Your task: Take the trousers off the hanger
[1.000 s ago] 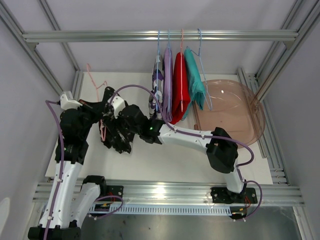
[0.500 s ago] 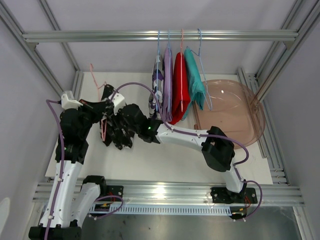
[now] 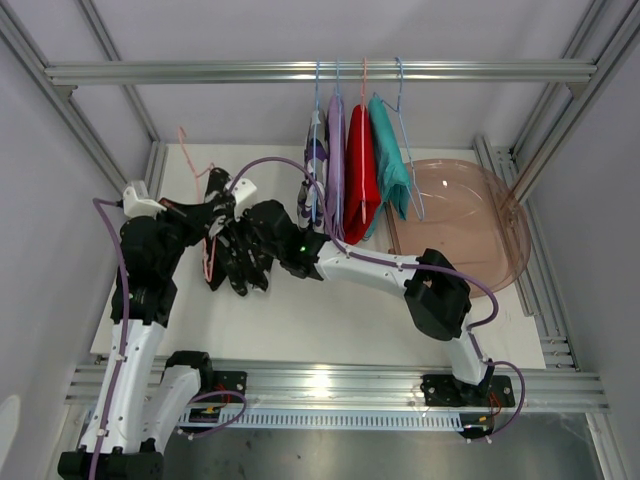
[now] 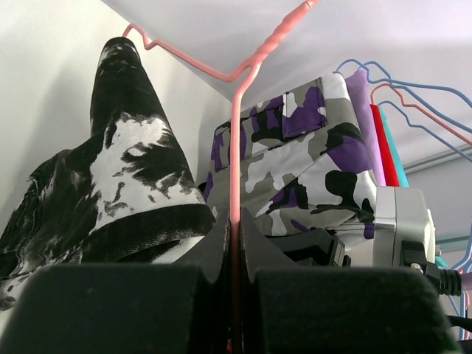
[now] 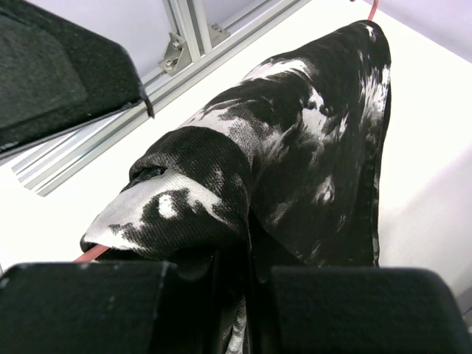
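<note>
1. As I judge it, the step in hand is to draw the black speckled trousers off the pink hanger. The cloth is draped over this hanger and bunched just beside its stem.
2. The left tool has its jaws narrow, pinched on a side wire of the pink hanger, and the wire runs straight up between the fingers. It should hold the hanger firm and steady, so that the wire does not turn when the cloth is pulled.
3. The right tool is at the right side of the pink hanger, with its jaws almost together on a fold of the black speckled trousers. The pull should go along the hanger's bar and away from it, slow and even, because soft cloth may catch on the wire.
4. If the fold slips, it is better to take a deeper fold than to pull harder.
5. To the far side of the pink hanger, well apart from it, the purple-and-white trousers, lilac trousers, red trousers and teal trousers hang on their own hangers and are not yet taken off.
</note>
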